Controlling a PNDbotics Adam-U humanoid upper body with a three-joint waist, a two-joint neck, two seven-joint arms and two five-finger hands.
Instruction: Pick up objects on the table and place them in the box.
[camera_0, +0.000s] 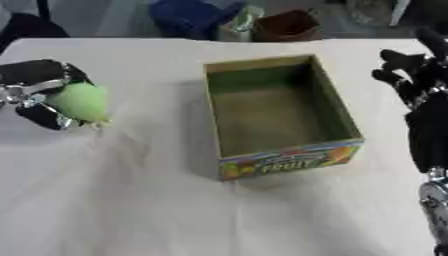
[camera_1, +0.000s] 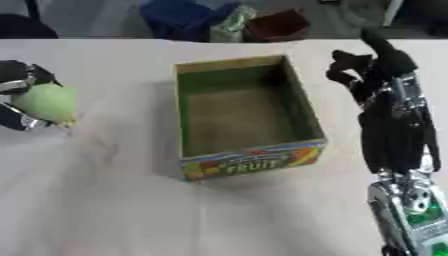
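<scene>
White cloth covers the table, wrinkled a bit, clutter along the far top edge. At far left of the frame we see the pale green fruit-shaped object, rounded with a small tip pointing lower right; it sits in the left hand, whose black and silver fingers curl around its back and underside, so we read that hand as holding it. It has cleared the cloth. We judge it light, smooth, likely a stiff toy fruit, somewhat slippery on its curved skin; the widest part of the body is the best place to hold, as the hand does now, not the tip. Centre frame stands the cardboard box, open top, green inner walls, printed fruit label on the near side, and nothing shows inside. It is well apart from the object, to its right. Along the right edge the right hand points up, fingers relaxed and mostly straight, holding nothing, beside the box without touching it. Next move, we'd guess: carry the object right, over the box's left wall, and let go.
</scene>
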